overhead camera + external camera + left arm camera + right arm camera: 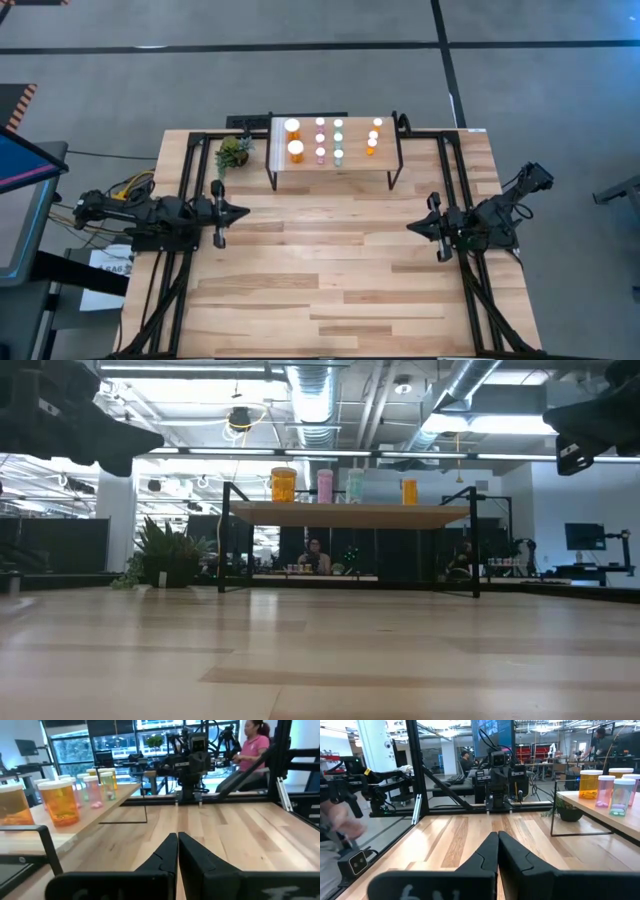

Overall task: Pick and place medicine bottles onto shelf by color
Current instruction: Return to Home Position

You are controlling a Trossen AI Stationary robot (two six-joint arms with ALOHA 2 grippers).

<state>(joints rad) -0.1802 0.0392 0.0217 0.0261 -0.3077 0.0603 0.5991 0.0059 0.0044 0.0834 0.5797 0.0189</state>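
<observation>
The medicine bottles (295,150) stand colour-grouped on the shelf (352,170) at the bench's far edge, while the left gripper (243,212) and right gripper (410,228), fingers together, hover near opposite side edges, apparently homing, with only settling to rest left to do.

Pale planked wooden surface (330,280) filling the middle of the frame, low light-wood shelf on thin black metal legs (355,176) at its upper centre, small green potted plant (233,152) just left of it, white-capped orange, pink and teal medicine bottles (296,150) in columns on the shelf
</observation>
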